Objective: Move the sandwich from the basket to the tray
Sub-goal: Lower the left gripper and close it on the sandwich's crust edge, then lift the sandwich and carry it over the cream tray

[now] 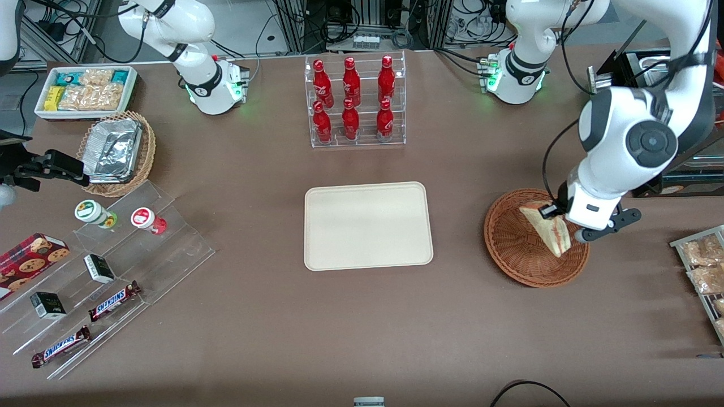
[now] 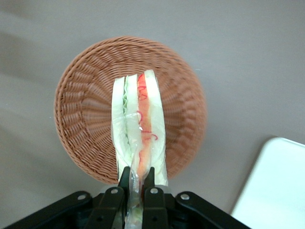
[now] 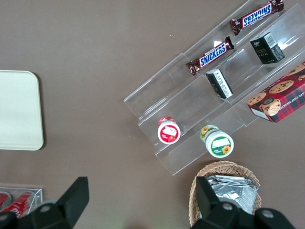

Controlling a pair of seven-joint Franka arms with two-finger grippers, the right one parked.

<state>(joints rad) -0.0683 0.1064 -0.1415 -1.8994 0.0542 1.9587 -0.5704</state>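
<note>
The sandwich is a single wedge standing on edge over the basket, its filling stripe of red-orange and green facing up toward the wrist camera. In the front view its long axis runs on a diagonal, from an end farther from the front camera, under the arm, to a tip nearer that camera. The gripper has its two fingers closed on one end of the wedge, pinching the wrapped bread between them, so that the rest of it reaches out across the basket's woven bowl. Whether the sandwich touches the basket floor or hangs just above it cannot be told. There is one such reddish-brown basket, near the working arm's end of the table. One cream tray lies flat beside it, apart from it, toward the parked arm's end. Farther from the front camera than the tray stands a clear rack with six red bottles in two rows of three. Toward the parked arm's end, a clear stepped stand carries two Snickers bars, two small dark boxes and two round lidded cups, with one red cookie box beside it and one tan basket of foil containers near it.
</note>
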